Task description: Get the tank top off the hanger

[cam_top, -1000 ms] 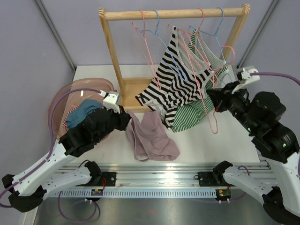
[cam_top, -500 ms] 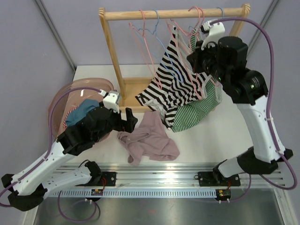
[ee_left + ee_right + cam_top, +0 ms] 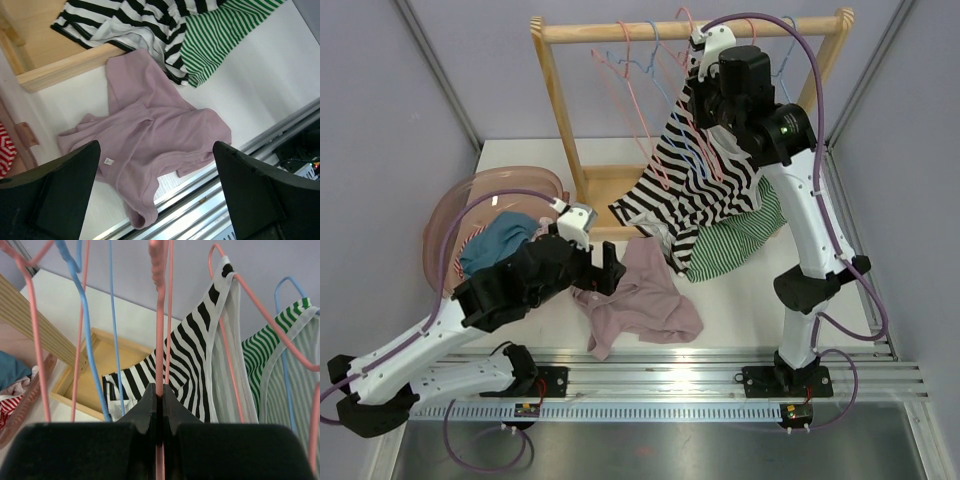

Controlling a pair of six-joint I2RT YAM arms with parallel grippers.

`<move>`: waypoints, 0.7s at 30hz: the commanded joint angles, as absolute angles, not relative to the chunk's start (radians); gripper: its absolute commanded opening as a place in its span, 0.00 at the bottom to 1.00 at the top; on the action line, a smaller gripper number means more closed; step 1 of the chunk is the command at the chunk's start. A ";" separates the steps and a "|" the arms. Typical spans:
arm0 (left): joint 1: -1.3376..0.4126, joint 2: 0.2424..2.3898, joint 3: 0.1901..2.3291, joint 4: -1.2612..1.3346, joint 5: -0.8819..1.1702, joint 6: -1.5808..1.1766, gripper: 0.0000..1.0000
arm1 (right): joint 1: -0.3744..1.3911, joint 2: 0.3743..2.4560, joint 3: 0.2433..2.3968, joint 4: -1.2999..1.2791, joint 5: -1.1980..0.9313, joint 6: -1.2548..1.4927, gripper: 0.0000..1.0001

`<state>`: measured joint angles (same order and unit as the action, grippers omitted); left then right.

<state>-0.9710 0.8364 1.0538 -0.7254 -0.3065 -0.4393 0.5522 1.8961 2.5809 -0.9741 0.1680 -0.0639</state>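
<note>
The striped tank top (image 3: 695,185) hangs at upper centre, slanting from its strap at the rail (image 3: 620,30) down-left to the rack base (image 3: 610,180), with bare tabletop (image 3: 770,290) lower right. Only the right wrist view shows the right fingers (image 3: 159,401) pinching a pink hanger (image 3: 159,340); the left fingers (image 3: 608,272) are spread above a pink shirt (image 3: 150,145).

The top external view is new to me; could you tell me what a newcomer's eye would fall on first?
The black-and-white striped tank top hanging from the wooden rack at the back stands out first, with the right gripper raised beside it, shut on a pink hanger. Nearer, a mauve garment lies crumpled on the table, the open left gripper above it.
</note>
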 commanded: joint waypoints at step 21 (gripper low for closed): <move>-1.118 1.250 0.870 -0.324 -0.248 -0.500 0.99 | 0.534 1.336 2.142 -0.895 0.065 0.026 1.00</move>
